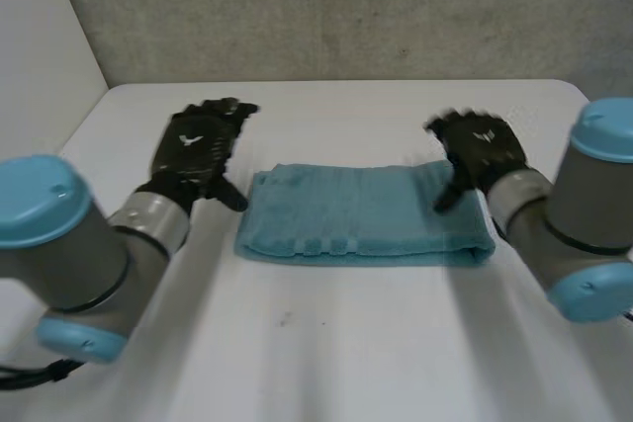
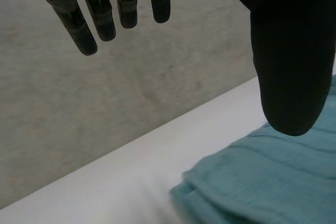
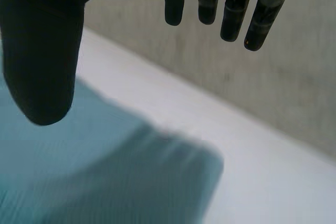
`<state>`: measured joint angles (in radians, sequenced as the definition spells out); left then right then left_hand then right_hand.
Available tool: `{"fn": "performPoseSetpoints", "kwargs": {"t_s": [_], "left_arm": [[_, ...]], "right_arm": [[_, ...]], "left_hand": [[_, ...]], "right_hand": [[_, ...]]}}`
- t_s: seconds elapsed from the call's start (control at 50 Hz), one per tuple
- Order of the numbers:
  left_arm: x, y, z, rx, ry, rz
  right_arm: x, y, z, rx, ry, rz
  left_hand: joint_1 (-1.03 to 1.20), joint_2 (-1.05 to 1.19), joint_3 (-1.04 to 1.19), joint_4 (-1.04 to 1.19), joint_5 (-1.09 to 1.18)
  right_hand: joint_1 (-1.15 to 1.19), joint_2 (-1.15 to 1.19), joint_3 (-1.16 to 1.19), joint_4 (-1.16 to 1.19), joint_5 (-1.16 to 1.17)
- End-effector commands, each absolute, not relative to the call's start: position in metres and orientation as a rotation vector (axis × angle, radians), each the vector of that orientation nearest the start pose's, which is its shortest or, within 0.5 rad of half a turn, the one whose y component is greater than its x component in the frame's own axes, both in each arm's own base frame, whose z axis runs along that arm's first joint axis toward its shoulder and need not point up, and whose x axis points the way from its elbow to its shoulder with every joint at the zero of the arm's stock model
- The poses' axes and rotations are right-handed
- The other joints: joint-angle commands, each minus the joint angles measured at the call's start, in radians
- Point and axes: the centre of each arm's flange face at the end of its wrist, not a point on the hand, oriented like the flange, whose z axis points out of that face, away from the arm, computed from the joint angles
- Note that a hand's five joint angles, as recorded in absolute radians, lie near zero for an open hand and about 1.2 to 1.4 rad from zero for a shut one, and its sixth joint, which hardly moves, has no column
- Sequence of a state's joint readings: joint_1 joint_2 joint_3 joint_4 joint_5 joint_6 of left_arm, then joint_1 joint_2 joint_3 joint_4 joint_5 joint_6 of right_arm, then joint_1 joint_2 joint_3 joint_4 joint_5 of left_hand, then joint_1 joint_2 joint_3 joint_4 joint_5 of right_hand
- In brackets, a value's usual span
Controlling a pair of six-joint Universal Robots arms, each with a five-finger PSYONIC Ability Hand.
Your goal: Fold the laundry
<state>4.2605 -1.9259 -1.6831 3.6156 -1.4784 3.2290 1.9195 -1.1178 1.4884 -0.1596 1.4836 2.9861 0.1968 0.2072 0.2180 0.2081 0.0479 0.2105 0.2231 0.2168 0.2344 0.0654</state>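
Towel: a teal towel (image 1: 364, 214), folded into a long flat band, lies on the white table (image 1: 326, 343) between the two hands.
Left hand: the left hand (image 1: 198, 150) is just beside one end of the towel. Its fingers (image 2: 79, 30) are straight, spread and hold nothing, and its thumb points at the near corner.
Right hand: the right hand (image 1: 480, 150) is at the other end. Its fingers (image 3: 257, 19) are straight and hold nothing. Its thumb hangs over the towel's corner, and I cannot tell whether they touch.
Beyond the fingertips: a grey wall (image 1: 326, 7).

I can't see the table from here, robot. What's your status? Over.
Left hand open, right hand open, both holding nothing. Blue towel folded flat on table between them, right thumb over its end. Nothing in the way.
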Motion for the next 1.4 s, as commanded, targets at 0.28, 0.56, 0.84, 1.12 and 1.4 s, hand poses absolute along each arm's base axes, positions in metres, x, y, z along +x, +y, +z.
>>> {"fn": "performPoseSetpoints", "kwargs": {"t_s": [0.28,0.56,0.84,1.12,1.4], "left_arm": [[-0.309,-0.276,0.187,0.862,2.573,-2.152],[-0.255,-0.286,0.210,0.571,2.479,-2.131],[-0.268,-0.303,0.219,0.579,2.447,-2.204],[-0.332,-0.294,0.188,0.779,2.632,-2.198],[-0.317,-0.292,0.146,0.756,2.734,-1.894]], "right_arm": [[0.208,-0.332,0.135,-0.723,2.389,-1.789],[0.387,-0.255,0.194,-1.151,1.712,-1.860],[0.425,-0.226,0.177,-1.129,1.749,-1.762],[0.363,-0.293,0.191,-0.620,2.017,-1.558],[0.353,-0.311,0.142,-0.645,2.268,-1.318]], "left_hand": [[-0.007,-0.017,-0.028,-0.018,-0.032],[-0.021,-0.032,-0.043,-0.033,-0.047],[-0.013,-0.023,-0.034,-0.024,-0.038],[0.005,-0.005,-0.016,-0.006,-0.021],[0.008,-0.002,-0.013,-0.003,-0.018]], "right_hand": [[1.186,1.173,1.180,1.162,1.156],[1.186,1.173,1.180,1.162,1.156],[-0.036,-0.049,-0.042,-0.060,-0.065],[-0.036,-0.049,-0.042,-0.060,-0.065],[-0.036,-0.049,-0.042,-0.060,-0.065]]}}
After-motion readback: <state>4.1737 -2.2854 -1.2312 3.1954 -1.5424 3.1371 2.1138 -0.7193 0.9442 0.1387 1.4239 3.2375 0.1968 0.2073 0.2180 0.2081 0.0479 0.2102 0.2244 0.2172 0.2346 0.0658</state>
